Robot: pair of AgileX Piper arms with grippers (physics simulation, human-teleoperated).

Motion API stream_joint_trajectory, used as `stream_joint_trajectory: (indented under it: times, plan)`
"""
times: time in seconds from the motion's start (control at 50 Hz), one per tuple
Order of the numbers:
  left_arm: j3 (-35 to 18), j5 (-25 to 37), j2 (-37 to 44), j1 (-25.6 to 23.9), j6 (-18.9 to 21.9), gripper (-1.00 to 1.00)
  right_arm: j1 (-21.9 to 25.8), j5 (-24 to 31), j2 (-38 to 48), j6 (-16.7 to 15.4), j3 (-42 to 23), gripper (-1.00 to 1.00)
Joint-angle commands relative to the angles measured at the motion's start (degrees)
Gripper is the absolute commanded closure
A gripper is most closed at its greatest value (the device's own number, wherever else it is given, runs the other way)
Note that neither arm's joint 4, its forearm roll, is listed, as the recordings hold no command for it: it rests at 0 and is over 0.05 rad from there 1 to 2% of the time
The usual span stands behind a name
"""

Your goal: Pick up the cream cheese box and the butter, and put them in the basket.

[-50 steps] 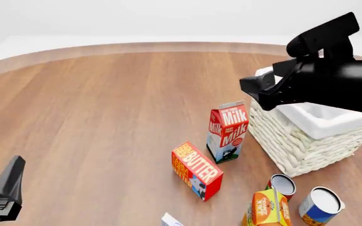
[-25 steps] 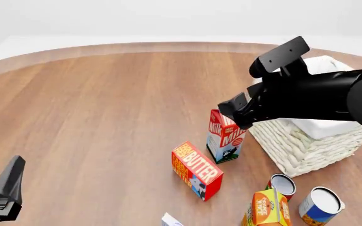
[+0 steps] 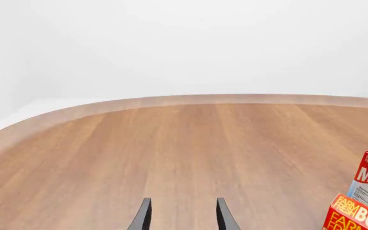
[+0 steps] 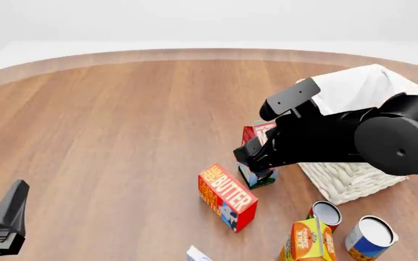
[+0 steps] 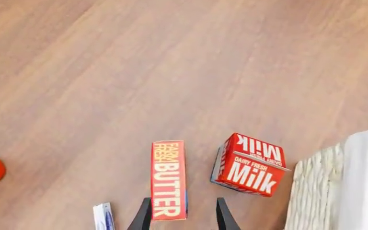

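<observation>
Nearest edge, centre: small flat white cream cheese box with blue marking (image 4: 196, 254), only a corner showing in the front view; a thin white-and-blue sliver in the right wrist view. Judged light and rigid card; best taken across its narrow width. It lies flat and low, so the fingers would have to reach right down to the wooden bench (image 4: 122, 136).

Near left: left end effector (image 3: 182, 218), idle above bare wood, its two fingers standing apart with nothing between them.

Near right: orange juice carton (image 4: 308, 239) and two open-topped tins (image 4: 369, 237), packed close together; not wanted.

Middle, centre: rectangular red butter box with orange panel and white lettering (image 4: 226, 196), lying on its long side, just left of and nearer than the upright red-and-white milk carton (image 4: 260, 157). Judged light, stiff, with smooth printed faces that may slip; hold across the two long sides at mid-length. The milk carton is close enough to be knocked.

Above the butter: right end effector (image 5: 182, 216), fingers spread and empty, the butter's near end lying between them in the wrist view, not yet touched.

Far right: large square cream-white wicker basket with white cloth lining (image 4: 354, 179), partly hidden by the right arm, beyond the milk carton. Neither item is in it as far as shown.
</observation>
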Motion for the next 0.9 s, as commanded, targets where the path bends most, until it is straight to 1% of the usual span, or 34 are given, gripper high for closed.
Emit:
stream_joint_trajectory:
  times: [0.02,0.34,0.46,0.9]
  plan:
    - [0.0,0.0,0.0,0.0,0.0,-1.00,1.7,-1.7,2.5,1.5,1.5,-1.00]
    - [0.0,0.0,0.0,0.0,0.0,-1.00,3.0,-3.6,4.7,1.8,3.0,-1.00]
    - [0.0,0.0,0.0,0.0,0.0,-1.00,3.7,-4.5,5.7,2.4,3.5,-1.00]
    - [0.0,0.0,0.0,0.0,0.0,-1.00,3.5,-7.7,8.2,2.9,5.2,-1.00]
